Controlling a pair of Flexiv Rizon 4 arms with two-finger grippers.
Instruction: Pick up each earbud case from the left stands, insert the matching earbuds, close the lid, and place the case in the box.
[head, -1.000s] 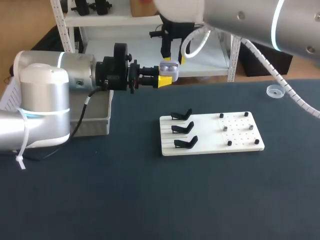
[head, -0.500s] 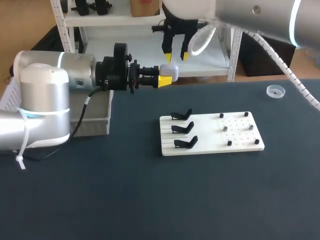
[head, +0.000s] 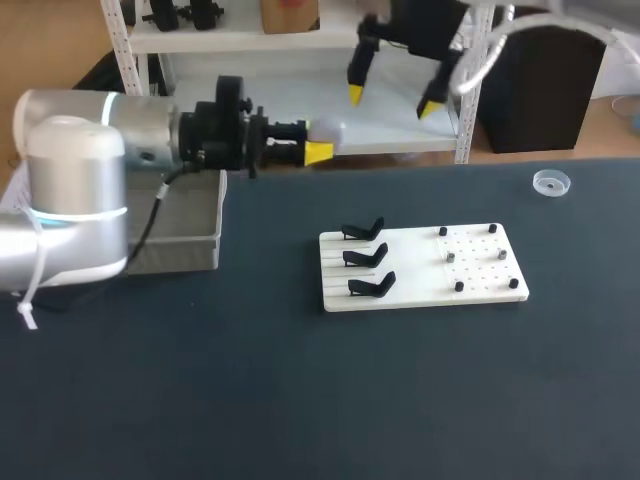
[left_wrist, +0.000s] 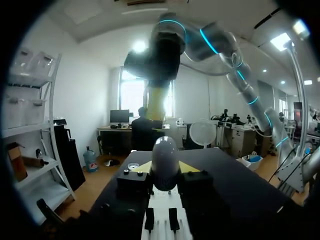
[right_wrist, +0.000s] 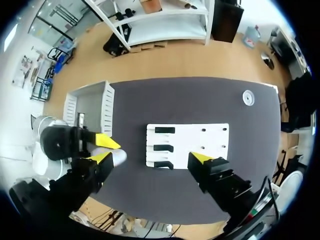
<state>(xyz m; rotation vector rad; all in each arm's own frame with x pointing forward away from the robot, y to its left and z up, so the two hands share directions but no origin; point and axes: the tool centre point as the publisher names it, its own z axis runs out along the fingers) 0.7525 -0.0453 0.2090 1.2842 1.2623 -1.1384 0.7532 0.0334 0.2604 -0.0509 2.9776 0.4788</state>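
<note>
Clamping the closed case (head: 326, 129), the left pincer (head: 320, 142) hangs near the box (head: 190, 250). Fingers apart, the right pincer (head: 391, 100) hovers above it.

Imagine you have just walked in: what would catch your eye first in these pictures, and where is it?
The left gripper holds a white earbud case in the air above the table, near the grey box. Higher up, the right gripper hangs with its yellow-tipped fingers spread wide, empty. Mid-table lies a white board whose three black stands are all bare.
</note>
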